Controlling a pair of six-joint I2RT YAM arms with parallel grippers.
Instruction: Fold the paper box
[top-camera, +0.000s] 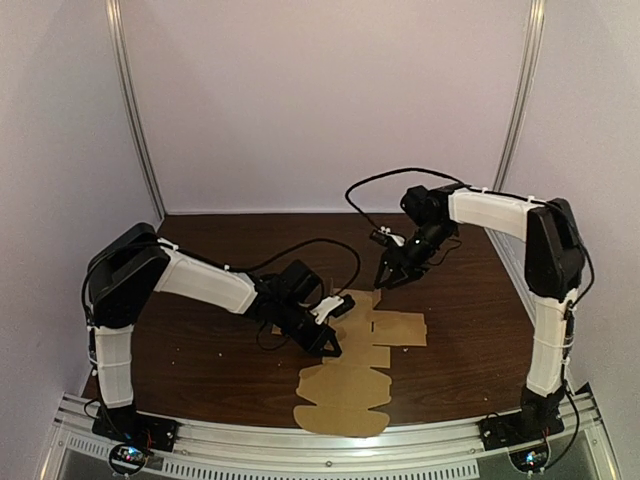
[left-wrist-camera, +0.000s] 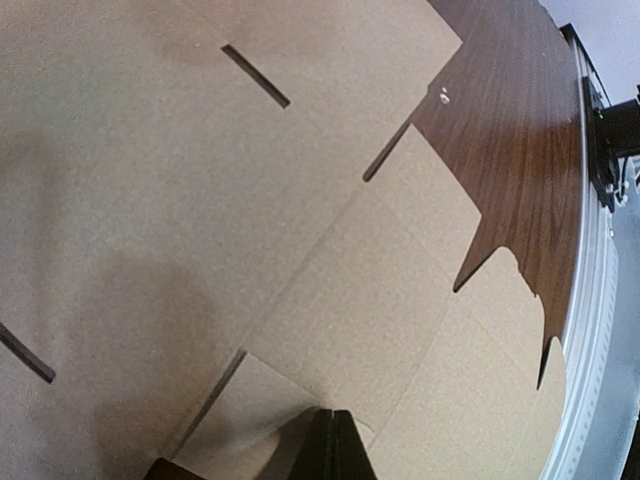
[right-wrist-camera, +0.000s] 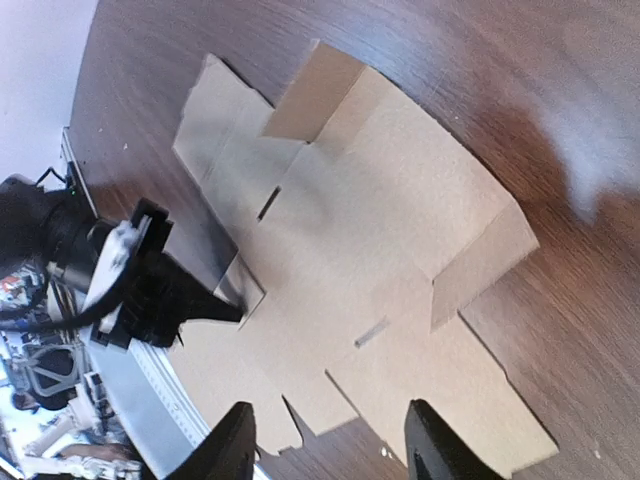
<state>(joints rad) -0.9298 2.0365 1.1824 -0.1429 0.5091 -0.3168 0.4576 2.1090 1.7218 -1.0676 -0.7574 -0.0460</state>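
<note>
I'm watching the left gripper lying low at the left edge of the paper box, its fingertips pressing together at a small side flap; I can't tell whether any cardboard is pinched between them. The box is lying mostly flat, with small flaps at its far end folded up, a brown blank with slits and scalloped flaps, mid-table toward the near edge. The right gripper is hovering above its far end, fingers spread apart.
</note>
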